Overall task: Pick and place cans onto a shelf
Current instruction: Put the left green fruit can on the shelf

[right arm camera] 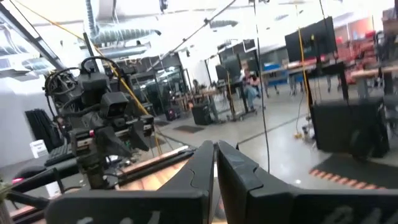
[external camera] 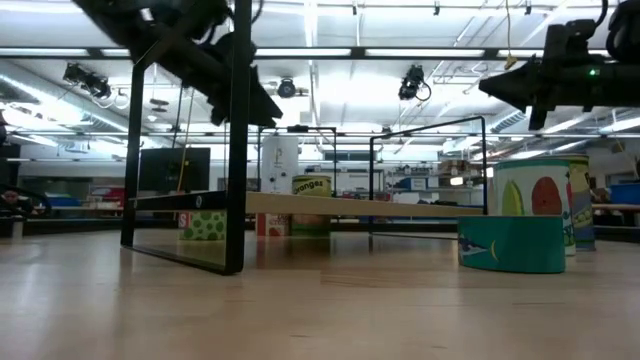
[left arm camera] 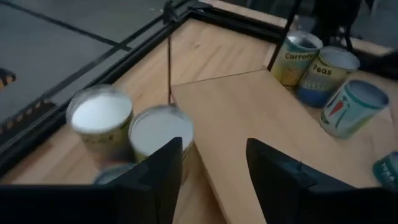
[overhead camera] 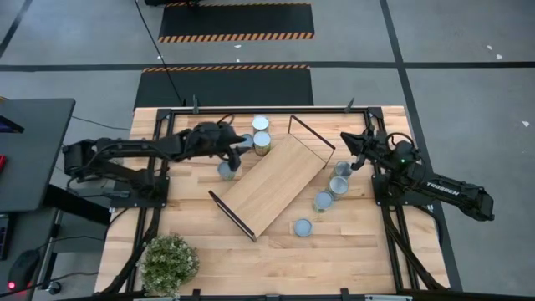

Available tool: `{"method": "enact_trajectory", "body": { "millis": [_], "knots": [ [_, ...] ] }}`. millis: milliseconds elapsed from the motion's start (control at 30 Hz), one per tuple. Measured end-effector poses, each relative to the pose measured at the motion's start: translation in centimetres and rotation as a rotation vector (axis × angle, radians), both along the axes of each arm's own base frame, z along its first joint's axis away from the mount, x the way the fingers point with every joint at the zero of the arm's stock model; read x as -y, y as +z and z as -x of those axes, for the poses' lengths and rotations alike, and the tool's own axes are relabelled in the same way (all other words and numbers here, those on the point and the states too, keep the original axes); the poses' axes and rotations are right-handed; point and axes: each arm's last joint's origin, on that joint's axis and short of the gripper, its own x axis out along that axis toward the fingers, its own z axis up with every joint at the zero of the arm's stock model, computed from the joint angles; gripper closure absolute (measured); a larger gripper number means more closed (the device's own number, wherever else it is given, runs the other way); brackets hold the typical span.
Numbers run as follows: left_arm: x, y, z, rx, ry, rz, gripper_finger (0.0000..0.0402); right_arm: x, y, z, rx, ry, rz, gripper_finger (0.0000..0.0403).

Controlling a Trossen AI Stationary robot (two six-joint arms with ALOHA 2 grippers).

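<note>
The shelf point(overhead camera: 272, 184), a light-wood board with black end frames, lies slantwise at the table's middle and also shows in the low view point(external camera: 300, 205). Three cans point(overhead camera: 262, 140) stand by its far-left corner, and one can point(overhead camera: 226, 170) stands at its left. Three cans point(overhead camera: 338, 185) cluster at its right, and one can point(overhead camera: 303, 227) stands nearer the front. My left gripper point(left arm camera: 214, 168) is open and empty, held above the left can and the board's far-left corner point(overhead camera: 238, 155). My right gripper point(right arm camera: 216, 162) is shut and empty, raised above the right cluster point(overhead camera: 351, 150).
A potted plant point(overhead camera: 170, 261) stands at the near left corner. A black rail frame point(overhead camera: 251, 109) runs along the table's edges. Bare wood lies in front of the shelf. A dark desk point(overhead camera: 29, 150) stands beside the table's left side.
</note>
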Motion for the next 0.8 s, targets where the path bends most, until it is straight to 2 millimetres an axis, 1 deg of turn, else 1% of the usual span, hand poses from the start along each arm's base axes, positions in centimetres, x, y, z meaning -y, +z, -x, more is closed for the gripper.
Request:
{"method": "enact_trajectory", "body": {
  "millis": [167, 300, 367, 433, 533, 600, 700, 800],
  "knots": [
    [-0.7, 0.9, -1.9, -0.077, -0.02, -0.018, 0.0186, 0.0, 0.1, 0.0, 0.013, 0.002, 0.008, 0.0377],
    [-1.2, 1.6, -3.2, -0.106, -0.009, 0.002, 0.0161, -0.2, 1.3, 0.4, 0.115, -0.001, 0.074, 0.0377],
    [-1.5, 1.6, -3.7, -0.118, 0.013, 0.042, 0.0154, -0.3, 1.7, 0.5, 0.176, 0.011, 0.069, 0.0377],
    [-1.9, 1.6, -4.2, -0.127, 0.038, 0.082, 0.0153, -0.4, 2.0, 0.6, 0.201, 0.03, 0.089, 0.0377],
    [-2.4, 1.8, -5.2, -0.169, 0.059, 0.113, 0.0157, -0.8, 2.3, 0.6, 0.18, 0.105, 0.224, 0.0377],
    [-2.6, 2.2, -5.7, -0.216, 0.041, 0.099, 0.0161, -1.0, 2.5, 0.6, 0.17, 0.14, 0.311, 0.0377],
    [-2.8, 3.2, -6.5, -0.262, 0.018, 0.05, 0.0162, -1.0, 2.9, 0.8, 0.188, 0.1, 0.35, 0.0377],
    [-3.5, 3.4, -7.1, -0.287, 0.03, 0.028, 0.0163, -0.8, 2.9, 0.9, 0.181, 0.02, 0.347, 0.0377]
  ]
}}
